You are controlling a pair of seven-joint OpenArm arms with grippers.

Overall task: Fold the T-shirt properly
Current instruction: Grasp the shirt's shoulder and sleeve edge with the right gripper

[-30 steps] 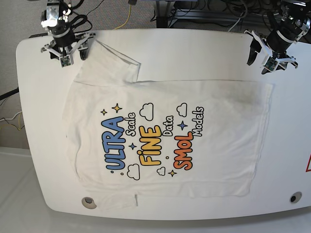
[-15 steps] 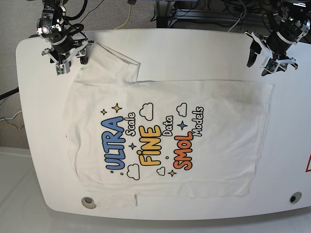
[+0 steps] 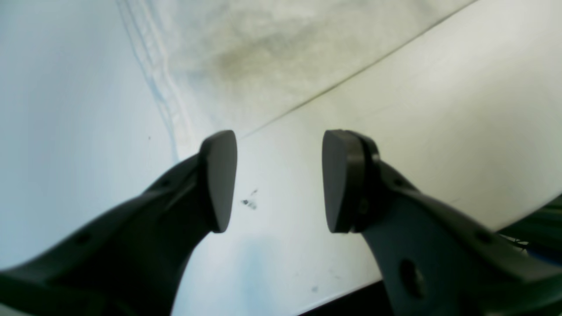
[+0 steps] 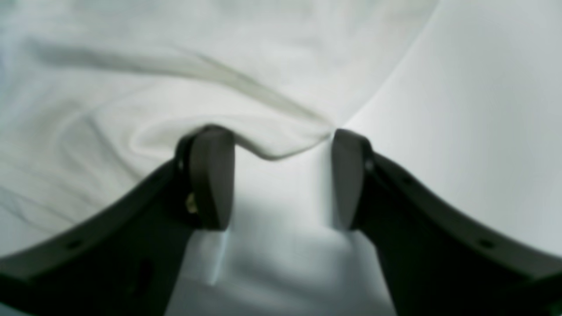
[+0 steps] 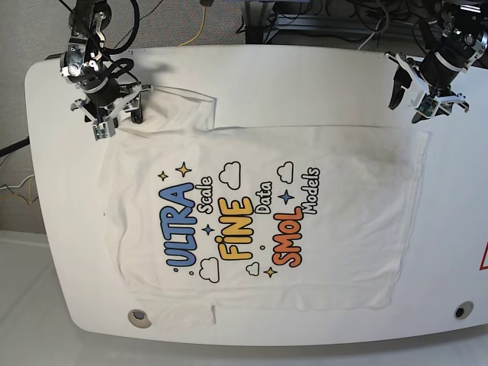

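Note:
The white T-shirt (image 5: 252,221) lies spread flat on the table (image 5: 305,76), its blue, yellow and orange print facing up. My right gripper (image 5: 118,122) is at the back-left sleeve. In the right wrist view this gripper (image 4: 281,175) is open, and a rumpled edge of the T-shirt (image 4: 175,87) curves just beyond and between its fingertips. My left gripper (image 5: 409,103) hovers at the back right. It is open (image 3: 277,175) over bare table, close to the hemmed corner of the T-shirt (image 3: 263,57), and holds nothing.
Cables and a frame run behind the table's back edge (image 5: 305,23). Two round holes sit near the front edge (image 5: 139,316) (image 5: 460,310). A red mark shows at the right border (image 5: 483,259). The table edge drops off behind my left gripper (image 3: 351,294).
My right arm has come forward and down onto the back-left sleeve, and the sleeve has bunched and shifted towards the shirt's body. The left arm has barely moved.

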